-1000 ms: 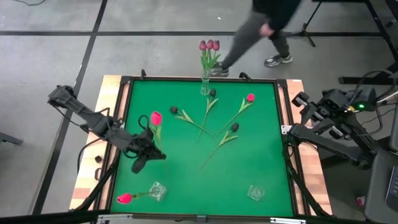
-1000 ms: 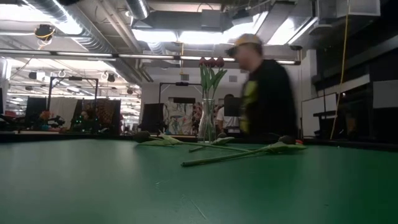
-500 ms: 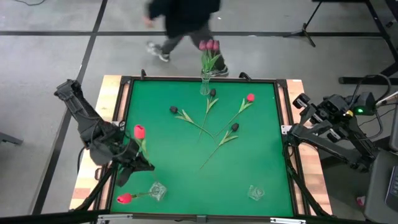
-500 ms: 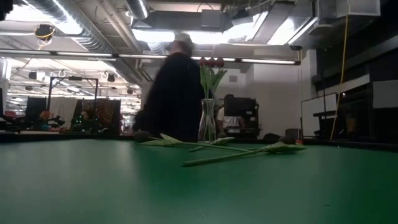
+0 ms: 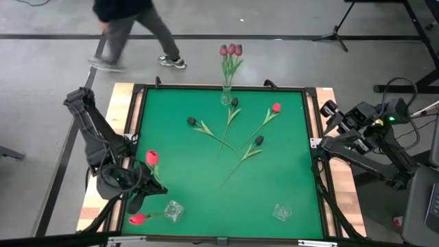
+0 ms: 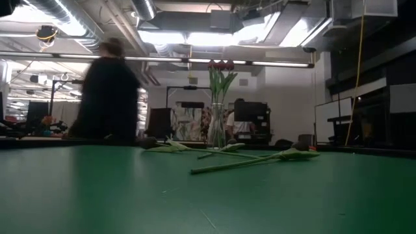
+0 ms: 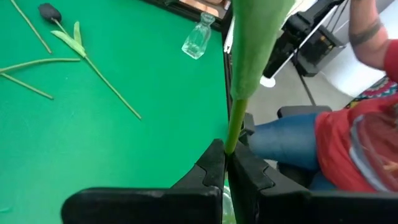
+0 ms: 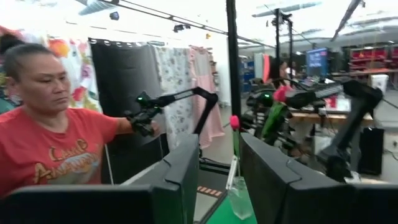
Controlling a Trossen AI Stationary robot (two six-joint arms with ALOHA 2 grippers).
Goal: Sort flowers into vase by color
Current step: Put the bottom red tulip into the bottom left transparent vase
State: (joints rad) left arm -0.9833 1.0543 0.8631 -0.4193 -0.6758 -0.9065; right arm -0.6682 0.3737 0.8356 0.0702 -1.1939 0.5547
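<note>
The big green felt worktop (image 5: 206, 185) with the wooden border is where everything's laid out, and it looks like each little glass vase gets its own colour. The left gripper (image 7: 227, 163) sits over the near-left corner with its jaws pinching the thin green stem of a bright pink-red artificial tulip (image 5: 152, 158), head up, presumably so the stem can drop straight into the small clear vase (image 5: 173, 208) just beside it. That vase already has one pink-red tulip (image 5: 137, 219) in it, so that's my guess for the red spot. The right gripper (image 8: 217, 168) is parked off the right edge, jaws spread, holding nothing.

Count: three mauve-purple tulips (image 5: 230, 50) standing in the tall glass vase (image 5: 226, 96) at the far edge, three near-black ones (image 5: 191, 121) lying loose mid-worktop, and three pink-red including one loose (image 5: 276, 108). Three vases, the third empty vase (image 5: 282, 212) near-right. A person (image 5: 127, 20) walks past behind.
</note>
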